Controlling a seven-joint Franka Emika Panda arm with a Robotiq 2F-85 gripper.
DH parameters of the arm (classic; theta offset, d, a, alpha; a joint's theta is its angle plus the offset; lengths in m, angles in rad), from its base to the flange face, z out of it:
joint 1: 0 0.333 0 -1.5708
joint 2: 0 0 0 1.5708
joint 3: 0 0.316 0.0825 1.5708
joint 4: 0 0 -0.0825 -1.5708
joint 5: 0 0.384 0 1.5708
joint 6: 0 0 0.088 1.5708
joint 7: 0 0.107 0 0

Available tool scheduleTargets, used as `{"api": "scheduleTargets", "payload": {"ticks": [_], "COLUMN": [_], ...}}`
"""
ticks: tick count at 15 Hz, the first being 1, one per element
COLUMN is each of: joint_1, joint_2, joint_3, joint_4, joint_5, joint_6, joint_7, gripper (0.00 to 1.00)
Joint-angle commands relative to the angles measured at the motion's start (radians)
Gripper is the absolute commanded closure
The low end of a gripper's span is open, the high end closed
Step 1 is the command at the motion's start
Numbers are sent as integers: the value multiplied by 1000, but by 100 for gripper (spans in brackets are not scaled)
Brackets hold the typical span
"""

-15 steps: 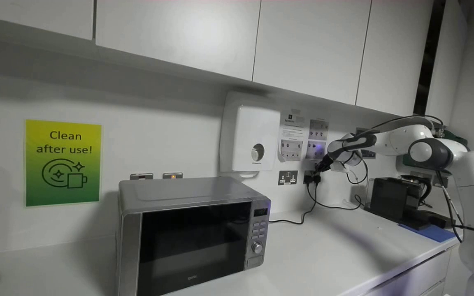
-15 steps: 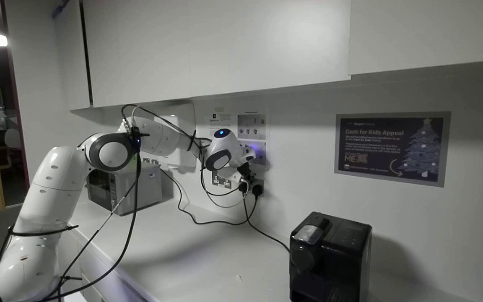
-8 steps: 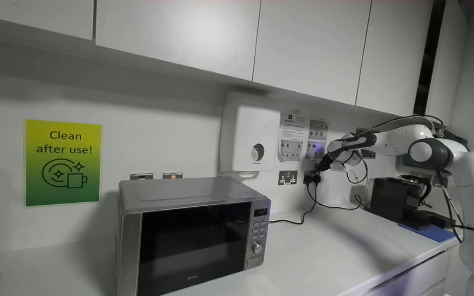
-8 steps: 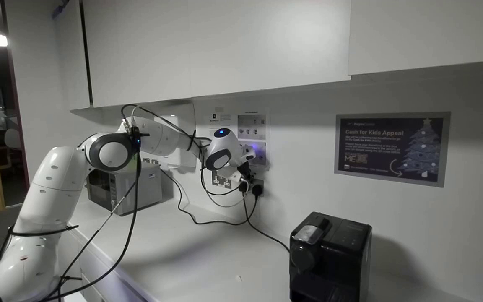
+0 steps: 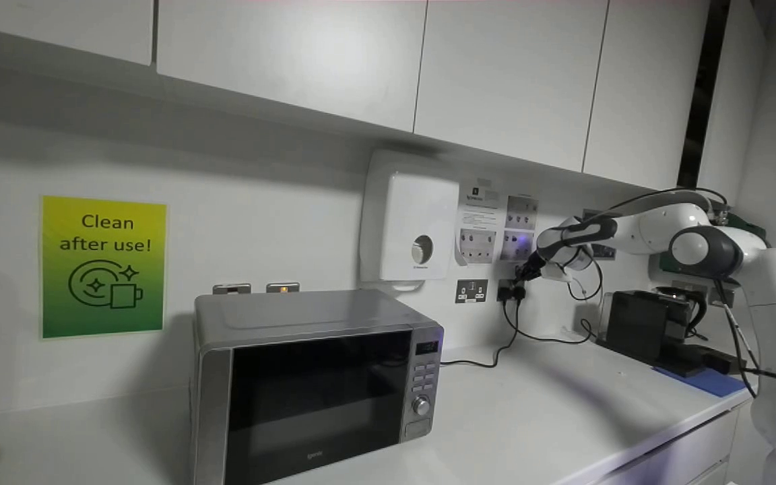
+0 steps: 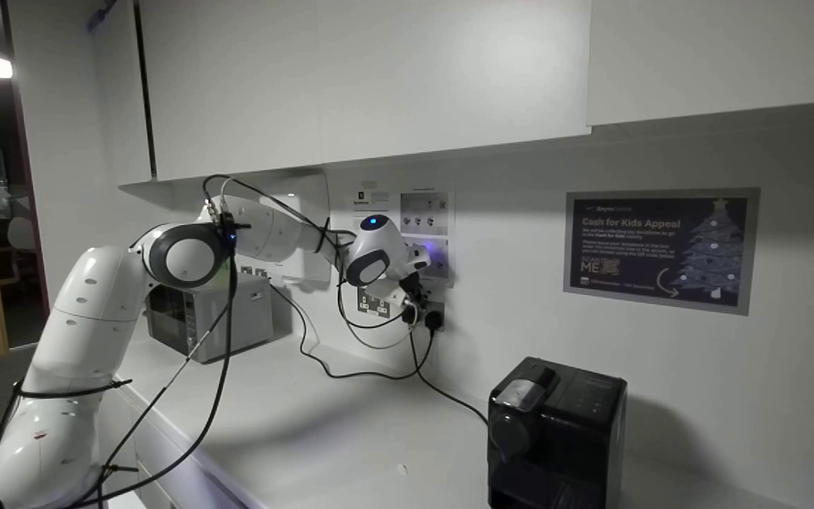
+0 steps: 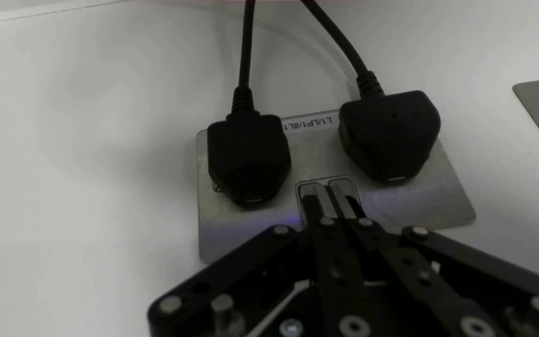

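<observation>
The hand (image 7: pixel 334 201) is clenched, its fingertips (image 7: pixel 324 202) at the switches (image 7: pixel 308 188) of the wall socket (image 7: pixel 316 154); if they touch, one cannot tell. In this socket sit two black plugs (image 7: pixel 249 157), with their cables (image 7: pixel 247 51) hanging below it.

Metal wall socket plate (image 7: pixel 414 206); two black plugs (image 7: pixel 389 133) inserted; switches (image 7: pixel 307 189) partly hidden.
</observation>
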Motion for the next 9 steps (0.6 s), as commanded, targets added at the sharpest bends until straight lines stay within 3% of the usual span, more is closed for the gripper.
{"api": "scheduleTargets", "payload": {"ticks": [1, 9], "joint_1": [-9, 5], "joint_2": [-83, -230], "joint_3": [-1, -35], "joint_4": [-64, -209], "joint_5": [-9, -18], "joint_6": [-61, -174], "joint_7": [26, 0], "gripper": [100, 100]}}
